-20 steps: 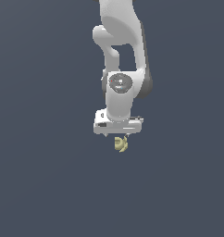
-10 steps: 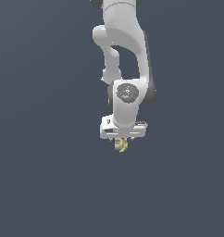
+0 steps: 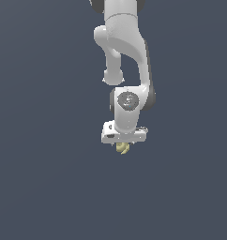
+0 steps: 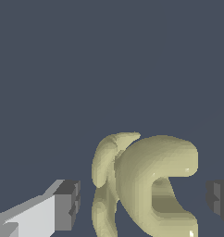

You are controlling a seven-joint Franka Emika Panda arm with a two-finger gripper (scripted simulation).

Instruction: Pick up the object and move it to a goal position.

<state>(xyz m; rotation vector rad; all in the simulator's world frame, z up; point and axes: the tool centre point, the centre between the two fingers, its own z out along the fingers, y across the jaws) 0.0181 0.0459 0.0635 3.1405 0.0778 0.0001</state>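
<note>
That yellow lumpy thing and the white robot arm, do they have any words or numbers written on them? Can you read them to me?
No words, numbers or signs can be read in either view.
The object is plain pale yellow, with no label on the side that shows.
The gripper and the white arm show no lettering; the round disc on the wrist has only a faint, blurry pattern, not readable text.

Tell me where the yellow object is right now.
In the exterior view the object sits just below the gripper, near centre; the wrist view shows it between the open jaws, with gaps on both sides.
</note>
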